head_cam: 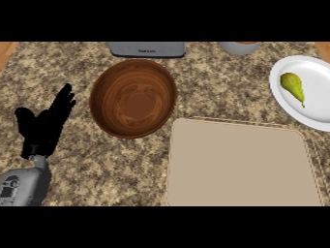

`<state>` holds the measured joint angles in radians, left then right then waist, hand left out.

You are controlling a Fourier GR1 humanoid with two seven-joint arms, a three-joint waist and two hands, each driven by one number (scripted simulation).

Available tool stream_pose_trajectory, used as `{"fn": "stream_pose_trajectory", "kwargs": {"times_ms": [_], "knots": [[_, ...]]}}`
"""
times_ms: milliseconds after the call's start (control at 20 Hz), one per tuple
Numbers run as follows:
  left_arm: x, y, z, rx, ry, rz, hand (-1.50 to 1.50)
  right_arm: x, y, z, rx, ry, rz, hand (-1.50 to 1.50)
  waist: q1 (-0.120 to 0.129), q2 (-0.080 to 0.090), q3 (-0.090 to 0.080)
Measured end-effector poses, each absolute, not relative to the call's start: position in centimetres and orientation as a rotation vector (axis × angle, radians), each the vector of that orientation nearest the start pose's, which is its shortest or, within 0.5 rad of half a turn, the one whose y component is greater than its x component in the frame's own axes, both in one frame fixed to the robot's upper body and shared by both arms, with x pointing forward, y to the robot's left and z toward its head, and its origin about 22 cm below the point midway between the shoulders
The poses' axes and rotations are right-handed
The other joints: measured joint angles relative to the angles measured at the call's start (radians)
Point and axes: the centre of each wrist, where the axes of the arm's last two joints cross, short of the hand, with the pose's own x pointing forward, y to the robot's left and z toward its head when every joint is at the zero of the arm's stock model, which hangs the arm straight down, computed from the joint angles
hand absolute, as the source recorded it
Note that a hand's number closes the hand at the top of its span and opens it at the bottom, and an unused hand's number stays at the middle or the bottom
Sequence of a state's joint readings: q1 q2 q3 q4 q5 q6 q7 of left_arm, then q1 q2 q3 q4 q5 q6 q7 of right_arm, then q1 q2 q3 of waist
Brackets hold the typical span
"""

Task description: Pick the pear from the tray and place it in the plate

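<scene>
Pear [292,85] on plate [324,97] far right; tray [242,169] in front; bowl [133,98] left of tray.

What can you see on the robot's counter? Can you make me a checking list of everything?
Surface: speckled stone counter, with wood showing at both far corners.
Job's things: pear lies on the white plate at the right; beige tray holds nothing.
Clutter: brown wooden bowl left of the tray; grey appliance and a grey cup at the far edge.
Robot hands: left robot hand open, fingers up, resting at the left; right robot hand not in view.
Cables: nothing seen.
Surroundings: nothing seen.
</scene>
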<state>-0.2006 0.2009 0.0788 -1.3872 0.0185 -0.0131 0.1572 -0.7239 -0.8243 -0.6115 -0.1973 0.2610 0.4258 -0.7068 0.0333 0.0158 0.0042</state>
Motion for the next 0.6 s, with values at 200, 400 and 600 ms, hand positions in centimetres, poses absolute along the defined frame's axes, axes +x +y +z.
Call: {"fn": "stream_pose_trajectory", "kwargs": {"times_ms": [200, 400, 600], "knots": [[29.1, 28.0, 2.5, 0.151, -1.428, -0.113, 0.0, 29.7, -54.2, 8.4, -0.404, -1.748, 0.094, -1.5, 0.005, 0.001, 0.001], [29.1, 27.8, 2.1, 0.143, -1.425, -0.111, 0.0, 28.8, -54.9, 8.5, -0.436, -1.736, 0.096, -1.5, 0.006, 0.002, 0.001], [29.2, 27.6, 2.6, 0.139, -1.43, -0.114, 0.0, 28.1, -55.6, 8.9, -0.467, -1.708, 0.119, -1.5, 0.011, 0.003, 0.002]]}}
